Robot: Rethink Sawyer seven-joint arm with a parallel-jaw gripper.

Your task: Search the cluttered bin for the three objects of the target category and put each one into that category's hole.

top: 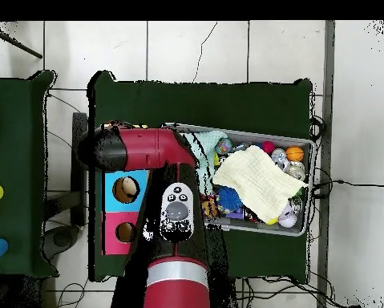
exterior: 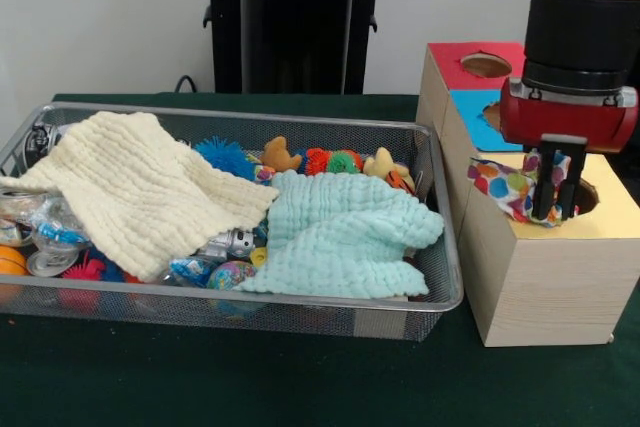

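Polka-dot fabric piece [exterior: 508,187], white with bright multicoloured dots, hangs from the tool [exterior: 555,215], draped over the near-left edge of the yellow-faced box's hole [exterior: 582,195]. Tool fingers [exterior: 544,192] pinch the cloth, tips at the hole's rim.

Near to far in the front view: green tabletop [exterior: 300,377], then the wire mesh bin [exterior: 250,312] with a mint waffle cloth [exterior: 340,232] and a cream waffle cloth [exterior: 140,187] lying over small toys: spiky balls, plush bits, clear plastic items. Another dotted piece shows beside the blue spiky ball; the third is likely buried under the cloths. Behind the yellow box [exterior: 545,267] come the blue-faced box [exterior: 470,112] and the red-faced box [exterior: 470,59].

Handling judgement: the piece looks light, limp, non-fragile, not slippery. It folds and trails, so a flap can catch on the rim. A pinch at a bunched fold near the middle holds best; an edge grip leaves more hanging. Most of the cloth sits outside the hole, so release probably needs it more centred.

Overhead view: arm [top: 151,148] covers the yellow box.
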